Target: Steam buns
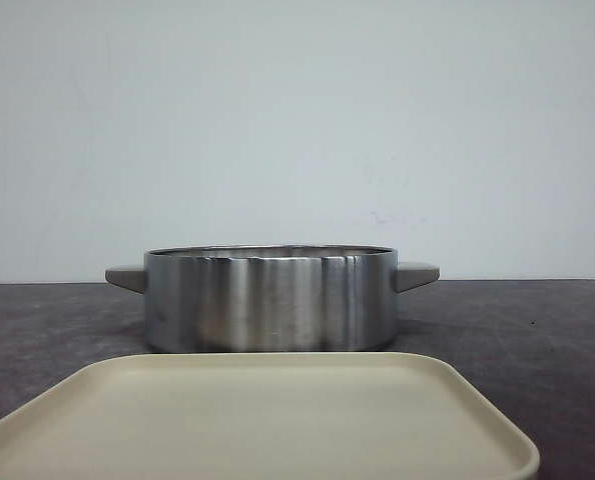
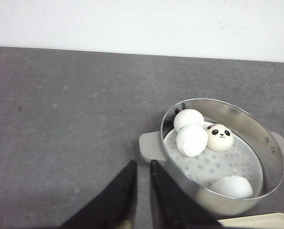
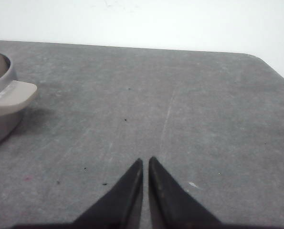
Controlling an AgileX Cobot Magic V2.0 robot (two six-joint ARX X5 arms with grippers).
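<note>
Several white buns lie on the perforated insert of a steel steamer pot [image 2: 256, 133]. One bun [image 2: 220, 138] shows its panda face, two plain white ones [image 2: 192, 140] lean together beside it, and another bun [image 2: 231, 187] rests against the near wall. In the front view the pot [image 1: 269, 298] hides them behind its wall. My left gripper [image 2: 142, 164] hovers over bare table beside the pot's grey handle [image 2: 150, 147], its fingers nearly together and holding nothing. My right gripper [image 3: 145, 161] is shut and empty over the table, off to the side of the pot's other handle [image 3: 15, 93].
A beige square plate [image 1: 257, 420] with nothing on it lies in front of the pot, its corner [image 2: 256, 222] showing in the left wrist view. The dark grey table [image 3: 180, 95] ends at a rounded corner near the white wall.
</note>
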